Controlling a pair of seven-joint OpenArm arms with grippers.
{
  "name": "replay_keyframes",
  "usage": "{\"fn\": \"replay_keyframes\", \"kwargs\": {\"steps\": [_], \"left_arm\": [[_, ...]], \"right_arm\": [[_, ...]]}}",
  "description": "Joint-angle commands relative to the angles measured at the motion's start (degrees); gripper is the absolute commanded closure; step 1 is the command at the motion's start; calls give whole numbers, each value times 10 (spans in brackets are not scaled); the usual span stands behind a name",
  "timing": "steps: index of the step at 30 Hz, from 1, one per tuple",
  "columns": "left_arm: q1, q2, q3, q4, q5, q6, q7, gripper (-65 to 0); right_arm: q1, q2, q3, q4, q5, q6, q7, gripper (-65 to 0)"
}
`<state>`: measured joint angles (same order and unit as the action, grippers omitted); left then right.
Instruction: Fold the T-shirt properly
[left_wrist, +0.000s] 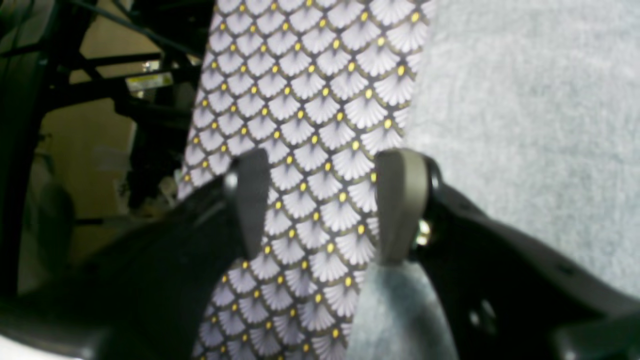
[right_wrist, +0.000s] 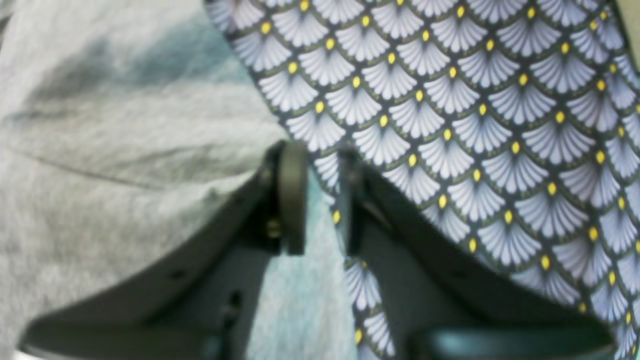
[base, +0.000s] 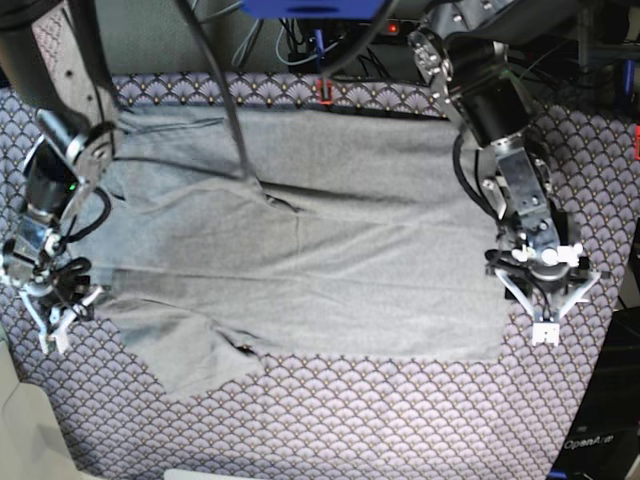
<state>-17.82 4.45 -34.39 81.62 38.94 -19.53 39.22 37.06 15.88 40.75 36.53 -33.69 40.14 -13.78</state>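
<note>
Grey knit makes up the one T-shirt in the scene, spread mostly flat over the one purple fan-patterned tablecloth, with a sleeve poking toward the near edge and a few shallow creases across the body. Two arms work it, each ending in one pincer. The left gripper stands just off the shirt's side edge, over bare tablecloth: in the left wrist view its two fingers are spread wide with only the fan pattern between them, and the shirt lies beyond the outer finger, filling that side of the picture. A blurred grey patch sits at the base of that finger, low in the frame; whether it is cloth or part of the tool is hard to make out. The right gripper sits at the opposite side edge of the shirt. In the right wrist view its fingers stand a narrow way apart, and a strip of pale grey-blue cloth runs down through the gap between them; whether the pads actually pinch that strip cannot be told, since the view is soft. Rumpled grey fabric lies to one side of this pincer and tablecloth to the other. In the base view both pincers are small and their fingertips hard to read, the shoulders of both arms are cut off by the top edge, and dark cables trail across the shirt's far part.
</note>
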Motion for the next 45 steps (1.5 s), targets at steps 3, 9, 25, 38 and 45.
{"fn": "replay_keyframes", "kwargs": {"steps": [3,9,25,38,45], "left_arm": [[-15,-4,2,12,1,4,-9,-335],[-14,-4,2,12,3,4,-8,-335],[-13,-4,2,12,5,4,-8,-335],[-14,-5,2,9,6,4,-8,-335],[-26,-7,2,5,1,8,-12,-337]], "right_arm": [[26,17,16,-7,8,-1,18,-209],[27,17,80,-9,8,-1,25,-292],[-7,3,77,-26,8,-1,23,-348],[-29,-13,58,-26,6,-1,24,-16],[-30,-13,51,-23,7,-1,36,0]]}}
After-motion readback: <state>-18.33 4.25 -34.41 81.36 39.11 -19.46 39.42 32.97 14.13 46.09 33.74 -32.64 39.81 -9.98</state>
